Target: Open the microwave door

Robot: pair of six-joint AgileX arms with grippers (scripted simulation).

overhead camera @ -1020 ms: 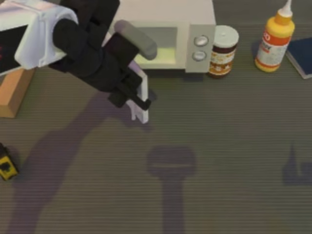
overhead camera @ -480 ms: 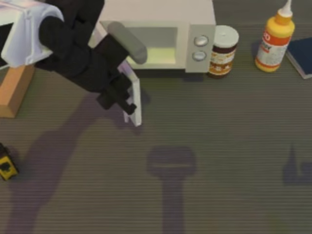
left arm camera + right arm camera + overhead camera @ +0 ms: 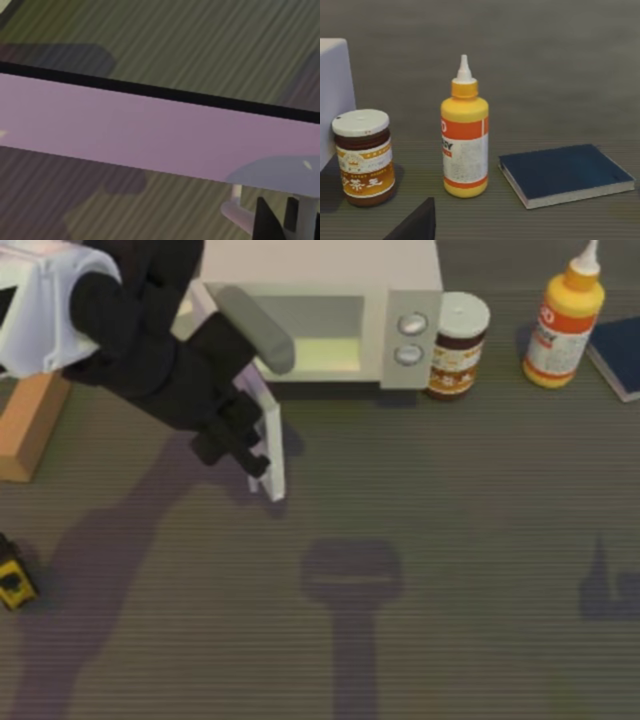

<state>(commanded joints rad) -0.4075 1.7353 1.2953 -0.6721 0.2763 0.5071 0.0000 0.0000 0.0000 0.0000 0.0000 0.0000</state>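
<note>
One arm matters: the left gripper point(image 3: 258, 455) pinches the handle at the free edge of the door point(image 3: 273, 445), which stands edge-on, swung out toward the table's near side from the microwave point(image 3: 320, 270) at rear centre-left.

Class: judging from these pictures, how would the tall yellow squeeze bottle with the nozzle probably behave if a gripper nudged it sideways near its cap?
The yellow bottle stands upright, tall over a narrow base, so a high nudge would probably tip it. Its round body suggests it would then roll, perhaps toward the blue book beside it. The smooth sides may also be slippery.
</note>
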